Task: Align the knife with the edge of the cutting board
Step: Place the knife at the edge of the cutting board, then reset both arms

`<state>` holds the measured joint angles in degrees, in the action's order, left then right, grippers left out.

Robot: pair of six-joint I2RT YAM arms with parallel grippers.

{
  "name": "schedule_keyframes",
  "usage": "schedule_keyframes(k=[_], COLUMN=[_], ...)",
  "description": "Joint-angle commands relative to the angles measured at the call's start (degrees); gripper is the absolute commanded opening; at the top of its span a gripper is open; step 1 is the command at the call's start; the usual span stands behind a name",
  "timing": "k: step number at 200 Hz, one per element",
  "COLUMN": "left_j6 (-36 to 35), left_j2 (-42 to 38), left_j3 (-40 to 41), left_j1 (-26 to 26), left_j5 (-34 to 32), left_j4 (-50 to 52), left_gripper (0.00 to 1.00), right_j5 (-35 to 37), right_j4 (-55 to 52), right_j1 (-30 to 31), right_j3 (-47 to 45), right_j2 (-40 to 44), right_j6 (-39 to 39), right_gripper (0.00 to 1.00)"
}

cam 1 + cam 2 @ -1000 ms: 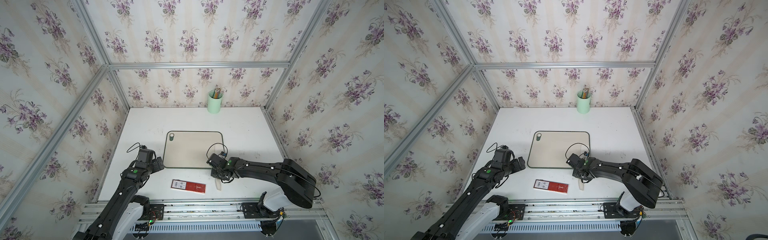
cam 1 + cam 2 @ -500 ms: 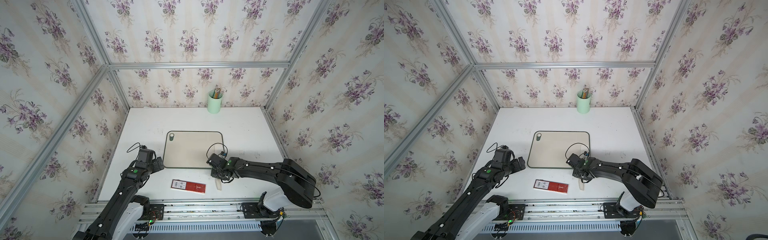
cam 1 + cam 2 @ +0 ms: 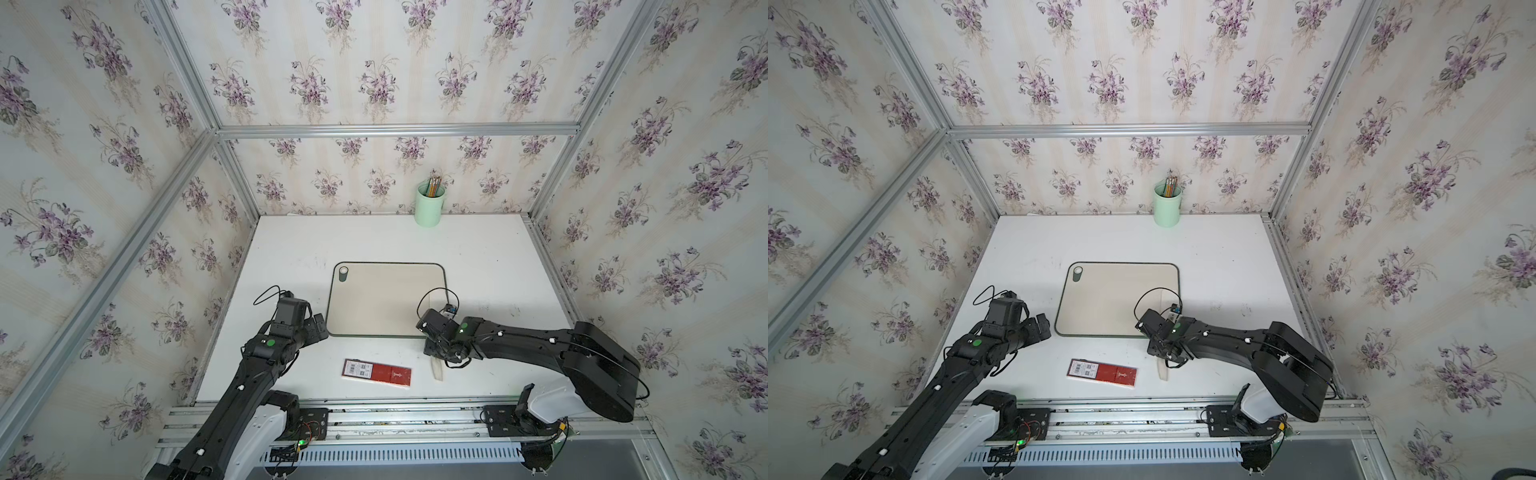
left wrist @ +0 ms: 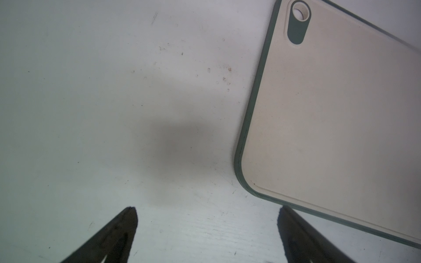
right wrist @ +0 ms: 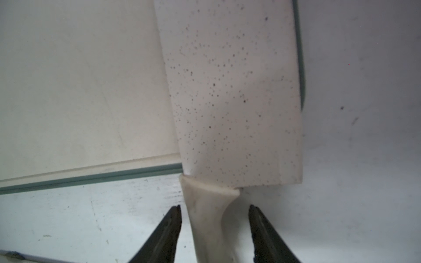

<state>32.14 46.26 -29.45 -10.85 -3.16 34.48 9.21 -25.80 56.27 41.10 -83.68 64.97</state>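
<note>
The cutting board (image 3: 386,299) (image 3: 1117,299) lies flat mid-table, beige with a dark green rim. The white knife (image 5: 232,91) rests blade-down over the board's near right corner, its long side running along the board's green right rim. Its cream handle (image 3: 436,368) sticks out over the table toward the front edge. My right gripper (image 5: 214,206) (image 3: 434,353) straddles the handle, open, with a gap on each side. My left gripper (image 4: 207,209) (image 3: 316,328) stands open and empty just off the board's near left corner (image 4: 241,173).
A flat red box (image 3: 376,372) (image 3: 1102,372) lies near the front edge, left of the knife handle. A green cup of pencils (image 3: 430,203) stands at the back wall. Patterned walls close in three sides.
My right gripper's jaws have spread apart and let go of the knife handle. Both arms and the board stay where they were.
</note>
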Motion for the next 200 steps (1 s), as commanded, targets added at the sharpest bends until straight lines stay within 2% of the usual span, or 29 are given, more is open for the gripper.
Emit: schedule_keyframes(k=[1, 45, 56, 66, 85, 93, 104, 112, 119, 141, 151, 174, 181, 190, 200], left_j6=[0.4, 0.4, 0.4, 0.3, -2.6, -3.3, -4.2, -4.6, -4.9, -8.4, -11.4, -17.7, -19.5, -21.6, -24.5], left_j2=[-0.4, -0.7, -0.6, -1.0, -2.1, -2.9, -4.5, -5.8, -6.8, -9.4, -10.0, -9.5, -8.5, -6.6, -3.6], left_j3=[0.1, 0.3, 0.1, 0.3, 0.6, 0.2, -0.2, -0.7, -1.3, -1.4, -0.7, 3.1, 4.5, 6.5, 8.9], left_j1=[0.1, 0.0, 0.1, 0.0, 0.0, 0.1, 0.0, 0.0, 0.0, 0.0, 0.0, 0.1, 0.1, 0.1, 0.0], left_j5=[-0.3, -0.6, -0.7, -0.7, 3.0, 3.0, 2.1, 0.8, -0.6, -3.3, -4.8, -11.6, -13.1, -14.6, -16.3], left_j4=[-0.2, -0.3, -0.1, -0.3, -3.3, -4.1, -5.5, -6.4, -7.2, -13.6, -16.9, -26.1, -29.0, -34.0, -39.7], left_gripper=[0.99, 0.99, 0.99, 0.99, 0.99, 0.99, 0.99, 0.99, 0.99, 0.99, 0.99, 0.99, 0.99, 0.99, 0.99], right_j5=[-0.5, 3.7, 8.6, 15.8, 35.1, 40.5, 44.6, 44.2, 41.2, 30.0, 27.7, 27.8, 28.0, 30.0, 32.4], right_j4=[-1.2, -7.5, -8.9, -10.2, -6.5, 0.4, 16.1, 27.2, 33.0, 37.7, 41.3, 53.2, 56.9, 52.0, 55.4], right_j1=[1.0, 3.4, 3.3, 3.1, 2.6, 2.6, 2.0, 0.3, -2.5, -15.5, -19.7, -24.6, -28.0, -29.8, -30.6], right_j3=[0.2, 3.2, 5.0, 6.8, 8.0, 6.4, 1.9, -2.3, -4.6, -8.8, -12.4, -23.1, -25.9, -24.0, -25.0], right_j2=[2.0, 9.1, 11.1, 12.6, 16.0, 18.2, 21.8, 24.2, 25.9, 29.1, 30.4, 30.2, 29.3, 28.7, 27.7], right_j6=[0.1, -2.9, -5.8, -8.7, -18.6, -27.8, -43.5, -52.9, -56.7, -54.9, -55.8, -59.3, -60.2, -57.0, -58.2], right_gripper=[0.60, 0.69, 0.73, 0.82, 0.95, 0.95, 0.97, 0.99, 1.00, 1.00, 1.00, 0.99, 0.98, 0.99, 0.99])
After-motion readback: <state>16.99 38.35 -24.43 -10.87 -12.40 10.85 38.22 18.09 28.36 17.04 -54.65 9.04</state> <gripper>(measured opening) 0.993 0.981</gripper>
